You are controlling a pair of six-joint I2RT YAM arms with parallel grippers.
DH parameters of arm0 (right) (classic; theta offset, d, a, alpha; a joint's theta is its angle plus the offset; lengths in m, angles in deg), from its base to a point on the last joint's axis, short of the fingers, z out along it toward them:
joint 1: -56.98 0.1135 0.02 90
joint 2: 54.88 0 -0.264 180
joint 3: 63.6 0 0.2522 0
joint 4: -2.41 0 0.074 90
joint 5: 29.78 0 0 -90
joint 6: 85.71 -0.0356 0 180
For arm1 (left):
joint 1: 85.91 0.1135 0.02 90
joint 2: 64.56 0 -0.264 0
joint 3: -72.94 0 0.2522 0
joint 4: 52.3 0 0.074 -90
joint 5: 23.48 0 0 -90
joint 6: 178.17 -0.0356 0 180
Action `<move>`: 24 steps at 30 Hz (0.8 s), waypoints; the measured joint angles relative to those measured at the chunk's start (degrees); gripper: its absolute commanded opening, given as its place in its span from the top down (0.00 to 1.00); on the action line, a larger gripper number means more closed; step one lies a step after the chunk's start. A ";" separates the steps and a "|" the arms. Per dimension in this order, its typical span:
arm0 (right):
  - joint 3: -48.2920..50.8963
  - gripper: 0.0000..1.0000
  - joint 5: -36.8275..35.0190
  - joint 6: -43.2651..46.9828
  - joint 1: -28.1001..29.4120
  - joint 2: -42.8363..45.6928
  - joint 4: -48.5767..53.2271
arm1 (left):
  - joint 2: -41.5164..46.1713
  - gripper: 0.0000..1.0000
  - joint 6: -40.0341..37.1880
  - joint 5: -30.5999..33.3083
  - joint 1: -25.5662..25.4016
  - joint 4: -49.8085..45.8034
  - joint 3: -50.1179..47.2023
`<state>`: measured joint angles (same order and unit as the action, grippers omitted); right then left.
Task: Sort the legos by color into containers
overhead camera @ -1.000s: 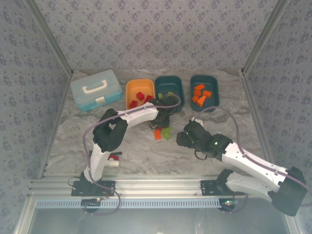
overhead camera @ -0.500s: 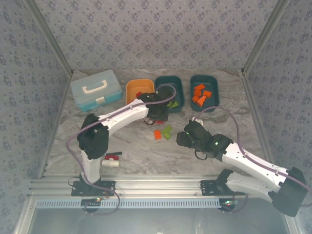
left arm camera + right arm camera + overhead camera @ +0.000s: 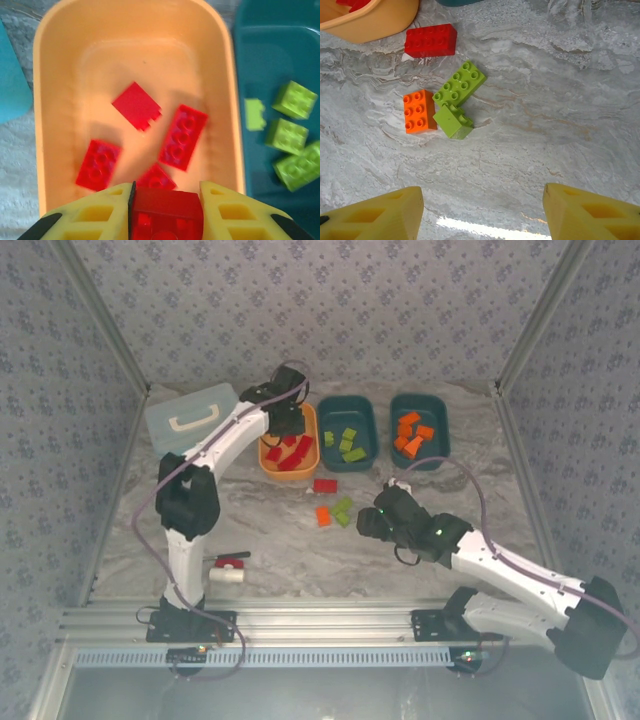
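Marbled grey tabletop (image 3: 130, 520) runs between patterned fabric walls, with the arms mounted at its near edge.

The left gripper (image 3: 166, 200) hangs over the orange tub (image 3: 39, 100), its yellow fingers (image 3: 95, 215) clamped on a red brick (image 3: 166, 212). Below it, four loose red bricks (image 3: 183, 136) lie on the tub floor, spread apart. Just beside the orange tub on the right stands the middle teal tub (image 3: 260, 60), holding lime green bricks (image 3: 286, 136) spread across its middle.

The right gripper (image 3: 482, 215) hovers low above bare table, its fingers (image 3: 375, 215) standing well apart with nothing between them. Ahead of it sits a small cluster: an orange brick (image 3: 419, 111), a long green brick (image 3: 460, 89) lying at a slant, and a small green brick (image 3: 453, 121) tipped against the long one. The orange one seems to touch both greens, though the seam is hard to read. Farther on, a lone red brick (image 3: 430, 40) lies flat just beside the orange tub's rim.

In the overhead view, the far teal tub (image 3: 418, 458) on the right holds several orange bricks (image 3: 412, 435). A light blue case (image 3: 190, 415) sits left of the orange tub, partly crossed by the left arm, and a red-handled tool (image 3: 228, 570) lies near the left arm's base.
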<state>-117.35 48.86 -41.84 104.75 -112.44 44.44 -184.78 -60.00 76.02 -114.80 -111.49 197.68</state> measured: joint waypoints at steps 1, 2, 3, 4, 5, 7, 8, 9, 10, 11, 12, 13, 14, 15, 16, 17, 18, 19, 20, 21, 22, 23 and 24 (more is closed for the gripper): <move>0.00 0.34 0.13 0.00 0.00 -0.15 -0.28 | -2.34 0.73 -0.44 0.04 0.87 -0.02 2.25; -0.02 0.34 0.22 0.00 0.00 -0.39 -0.52 | -4.72 0.73 -0.85 0.24 1.62 -0.11 4.76; -0.02 0.34 0.24 0.00 0.00 -0.63 -0.72 | -6.80 0.73 -1.29 0.39 2.25 -0.15 6.93; -0.02 0.34 0.33 0.00 0.00 -0.94 -0.92 | -9.14 0.73 -1.79 0.63 2.93 -0.59 9.68; -0.02 0.34 0.55 -0.02 0.00 -1.20 -1.11 | -11.19 0.73 -2.16 0.90 3.48 -1.07 12.13; -0.02 0.34 1.09 -0.17 0.00 -1.62 -1.51 | -14.45 0.73 -2.75 1.70 4.46 -1.44 15.89; -0.02 0.34 1.42 -0.22 0.00 -1.77 -1.75 | -15.74 0.73 -3.13 2.19 4.94 -1.75 17.35; -0.02 0.34 1.75 -0.24 0.00 -1.92 -1.97 | -16.52 0.73 -3.30 2.56 5.29 -1.99 18.23; -0.02 0.34 2.01 -0.39 0.00 -2.12 -2.16 | -17.29 0.73 -3.39 2.95 5.68 -2.32 19.04; -0.02 0.34 2.23 -0.44 0.00 -2.32 -2.29 | -17.92 0.73 -3.52 3.23 6.08 -2.73 19.80; -0.02 0.34 2.49 -0.44 0.00 -2.47 -2.38 | -18.38 0.73 -3.56 3.32 6.36 -3.06 20.44; 0.00 0.34 2.73 -0.44 0.00 -2.60 -2.40 | -19.12 0.73 -3.56 3.43 6.64 -3.58 21.73; 0.00 0.33 2.95 -0.44 -0.02 -2.67 -2.40 | -19.93 0.73 -3.61 3.41 6.84 -3.93 23.08; 0.00 0.34 3.19 -0.44 -0.02 -2.69 -2.43 | -20.76 0.72 -3.69 3.37 7.06 -4.22 24.37; 0.00 0.33 3.26 -0.44 -0.11 -2.73 -2.45 | -21.62 0.72 -3.72 3.37 7.15 -4.35 25.46; 0.00 0.33 3.43 -0.44 -0.20 -2.78 -2.49 | -22.14 0.72 -3.74 3.30 7.21 -4.35 25.92; 0.00 0.33 3.48 -0.44 -0.33 -2.91 -2.58 | -22.51 0.71 -3.74 3.15 7.23 -4.52 26.18; 0.00 0.33 3.67 -0.44 -0.50 -3.10 -2.78 | -22.84 0.70 -3.74 3.13 7.19 -4.68 26.18; 0.00 0.33 3.72 -0.44 -0.72 -3.37 -2.93 | -23.19 0.68 -3.74 2.95 7.15 -4.96 26.18; 0.00 0.33 3.87 -0.44 -0.87 -3.65 -3.08 | -23.52 0.66 -3.74 2.80 7.15 -5.22 26.21; 0.00 0.33 3.96 -0.42 -1.07 -4.02 -3.21 | -23.85 0.65 -3.74 2.49 7.15 -5.53 26.21; 0.00 0.33 4.20 -0.44 -1.27 -4.42 -3.28 | -24.15 0.62 -3.74 2.27 7.13 -5.81 26.21; 0.00 0.33 4.33 -0.42 -1.29 -4.70 -3.28 | -24.35 0.60 -3.78 2.08 7.13 -5.97 26.21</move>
<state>-117.35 53.19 -42.26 103.46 -117.14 41.17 -209.13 -63.78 78.09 -107.67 -117.45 223.89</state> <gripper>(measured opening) 0.667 0.367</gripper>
